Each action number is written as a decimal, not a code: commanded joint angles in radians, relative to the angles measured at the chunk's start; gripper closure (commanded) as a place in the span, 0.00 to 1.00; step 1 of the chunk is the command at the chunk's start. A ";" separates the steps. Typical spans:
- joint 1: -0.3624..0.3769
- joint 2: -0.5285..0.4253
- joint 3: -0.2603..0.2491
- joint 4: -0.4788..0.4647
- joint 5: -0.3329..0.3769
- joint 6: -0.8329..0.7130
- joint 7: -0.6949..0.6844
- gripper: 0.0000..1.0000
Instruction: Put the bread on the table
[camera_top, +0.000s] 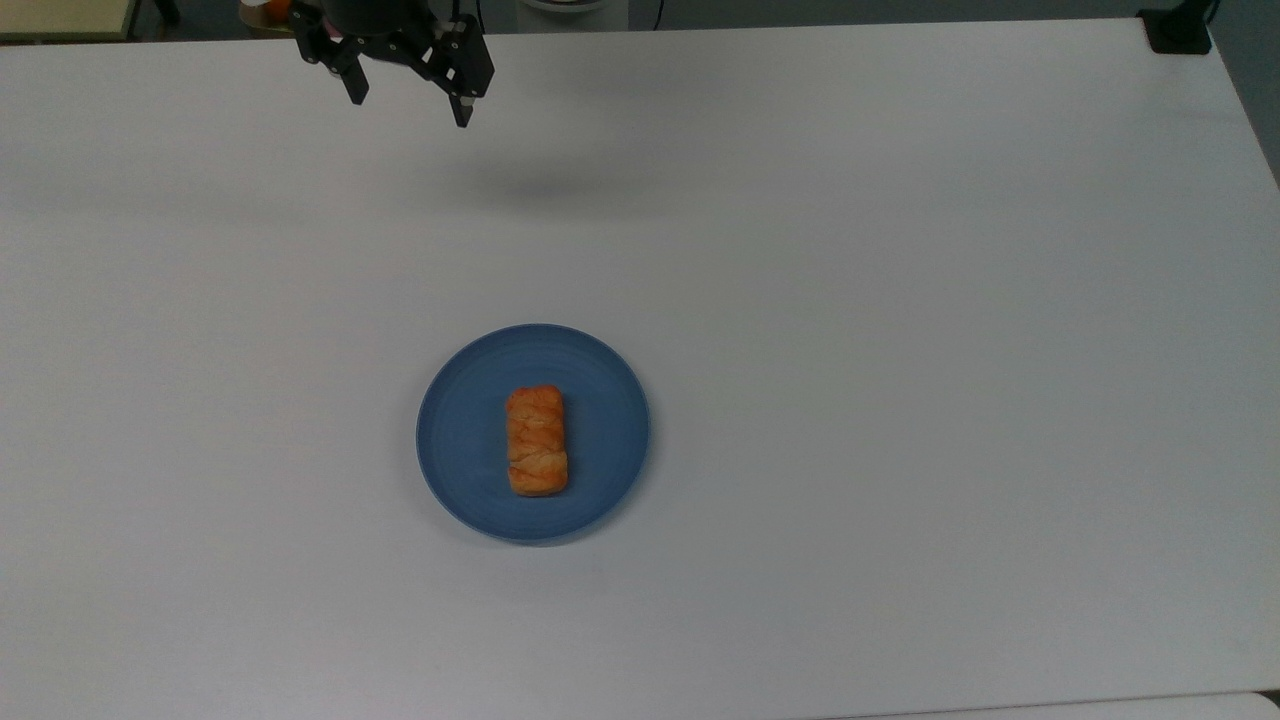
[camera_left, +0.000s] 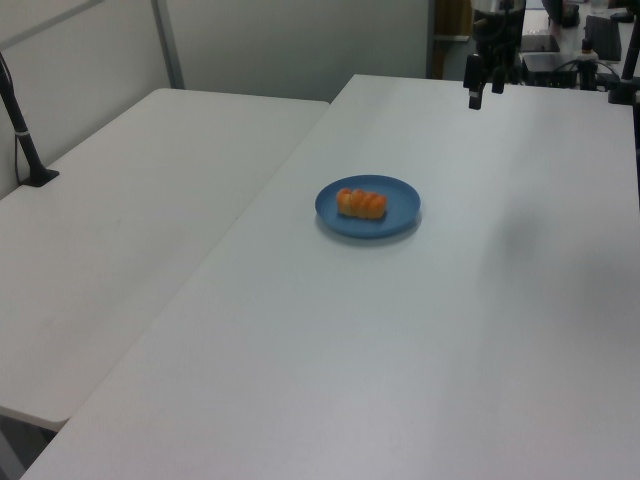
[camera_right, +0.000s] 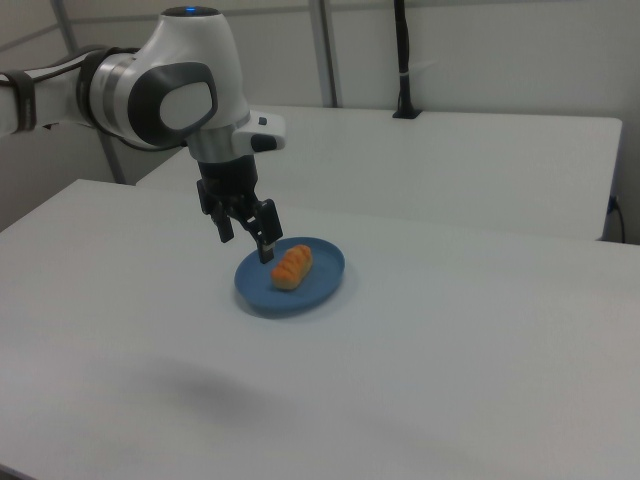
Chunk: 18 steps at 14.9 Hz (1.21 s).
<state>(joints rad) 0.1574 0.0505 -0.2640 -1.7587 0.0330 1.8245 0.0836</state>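
Top view: small golden-orange braided bread (camera_top: 537, 441) lies on round blue plate (camera_top: 460, 440), w/ black gripper (camera_top: 410, 100) fingers apart, empty, well above white table (camera_top: 900, 350).

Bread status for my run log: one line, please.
bread: on plate | gripper: open, empty, raised, apart from plate | table: placement not done

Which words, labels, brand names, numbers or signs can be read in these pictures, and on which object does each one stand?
None: no text can be read. The bread, the blue plate, the table, the robot arm and its open end effector all show plain, unmarked surfaces.
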 joint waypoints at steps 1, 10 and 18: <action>0.002 -0.012 -0.026 -0.001 -0.008 0.004 -0.019 0.00; 0.022 -0.006 -0.024 0.024 0.019 0.004 -0.128 0.00; 0.022 0.099 -0.034 0.134 0.128 0.075 -0.076 0.00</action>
<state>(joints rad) 0.1747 0.0719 -0.2855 -1.7150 0.1143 1.8809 -0.0184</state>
